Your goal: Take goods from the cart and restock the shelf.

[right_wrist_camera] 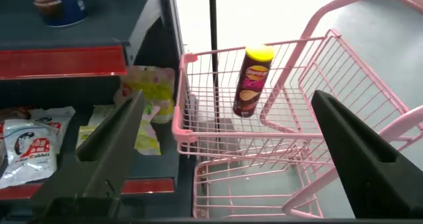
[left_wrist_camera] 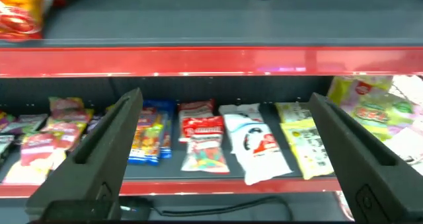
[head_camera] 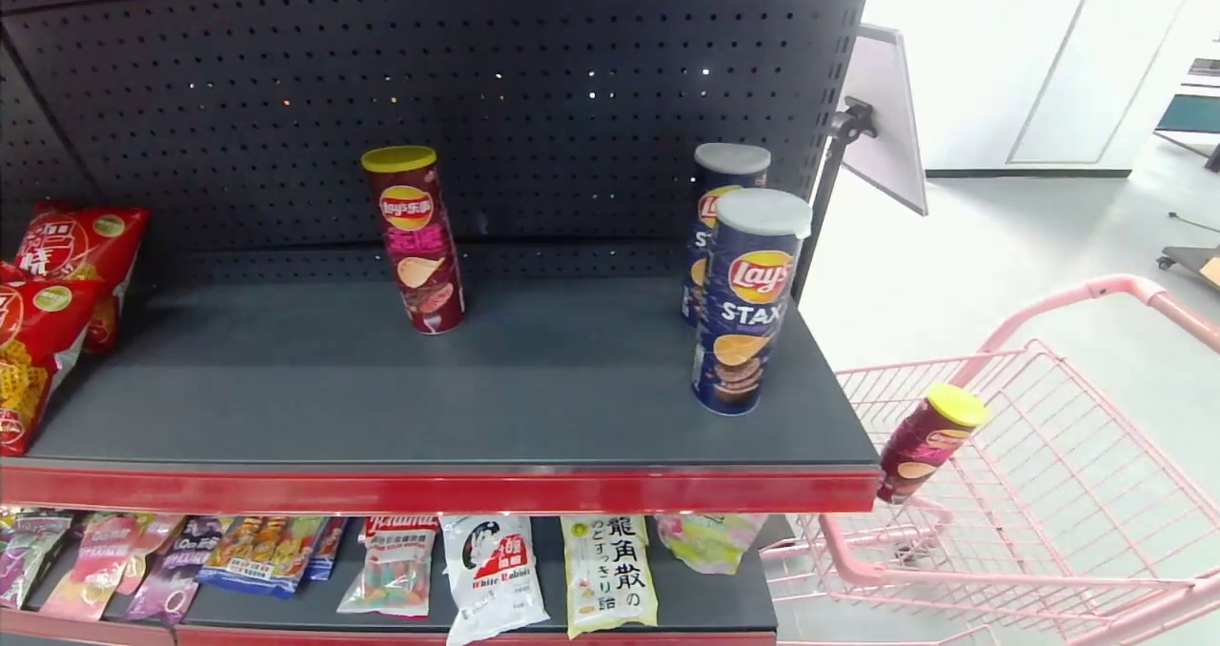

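In cart (right_wrist_camera: 177, 126) — maroon can (right_wrist_camera: 252, 82) leaning, beyond spread right gripper (right_wrist_camera: 228, 98).

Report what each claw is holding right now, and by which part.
Nothing is held. Left claw open, facing the lower shelf; right claw open, apart from the maroon can in the pink cart.

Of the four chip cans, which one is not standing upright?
The leaning can in the pink cart, tilted against its wire wall. On the shelf, the maroon can, front blue can and rear blue can stand upright.
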`<state>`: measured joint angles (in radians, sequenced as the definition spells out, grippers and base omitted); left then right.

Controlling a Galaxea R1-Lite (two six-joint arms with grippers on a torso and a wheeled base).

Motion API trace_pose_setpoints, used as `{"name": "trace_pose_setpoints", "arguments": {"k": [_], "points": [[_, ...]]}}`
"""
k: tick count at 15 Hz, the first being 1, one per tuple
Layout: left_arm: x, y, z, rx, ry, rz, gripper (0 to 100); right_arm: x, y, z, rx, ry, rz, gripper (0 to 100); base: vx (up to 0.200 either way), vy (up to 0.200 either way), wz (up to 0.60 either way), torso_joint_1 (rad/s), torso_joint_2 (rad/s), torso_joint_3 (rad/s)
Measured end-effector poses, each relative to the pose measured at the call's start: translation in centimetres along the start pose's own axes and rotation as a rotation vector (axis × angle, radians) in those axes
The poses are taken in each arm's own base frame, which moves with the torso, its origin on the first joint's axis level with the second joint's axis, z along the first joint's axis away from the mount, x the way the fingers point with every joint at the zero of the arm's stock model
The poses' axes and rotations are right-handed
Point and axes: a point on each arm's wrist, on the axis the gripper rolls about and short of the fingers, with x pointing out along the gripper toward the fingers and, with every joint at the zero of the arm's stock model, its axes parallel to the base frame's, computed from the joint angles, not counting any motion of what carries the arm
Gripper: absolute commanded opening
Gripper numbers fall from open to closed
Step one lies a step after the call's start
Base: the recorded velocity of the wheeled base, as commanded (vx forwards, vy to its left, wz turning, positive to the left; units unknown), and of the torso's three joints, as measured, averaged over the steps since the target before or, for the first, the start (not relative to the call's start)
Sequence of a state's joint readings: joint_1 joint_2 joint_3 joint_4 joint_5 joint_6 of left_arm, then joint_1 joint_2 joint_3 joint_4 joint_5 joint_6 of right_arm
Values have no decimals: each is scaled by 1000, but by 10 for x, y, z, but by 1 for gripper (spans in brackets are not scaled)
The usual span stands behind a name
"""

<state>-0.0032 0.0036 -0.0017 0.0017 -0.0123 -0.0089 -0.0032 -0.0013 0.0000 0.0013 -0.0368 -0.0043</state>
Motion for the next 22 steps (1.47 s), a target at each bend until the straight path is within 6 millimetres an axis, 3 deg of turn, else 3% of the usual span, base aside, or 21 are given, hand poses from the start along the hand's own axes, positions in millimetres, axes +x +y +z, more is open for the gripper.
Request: {"name": "trace_pose_setpoints", "arguments": {"k": [8,17,22], "points": [[0,0,0,-5,0,0,100,0,0,0,-1,0,1,100,0,-200,0,2,2,5],[0,0,0,-5,0,0,100,0,0,0,0,-1,2,100,0,0,0,-4,6,4],[0,0,0,-4,0,0,100,0,0,0,0,-1,2,100,0,0,0,-147,332,179]]}}
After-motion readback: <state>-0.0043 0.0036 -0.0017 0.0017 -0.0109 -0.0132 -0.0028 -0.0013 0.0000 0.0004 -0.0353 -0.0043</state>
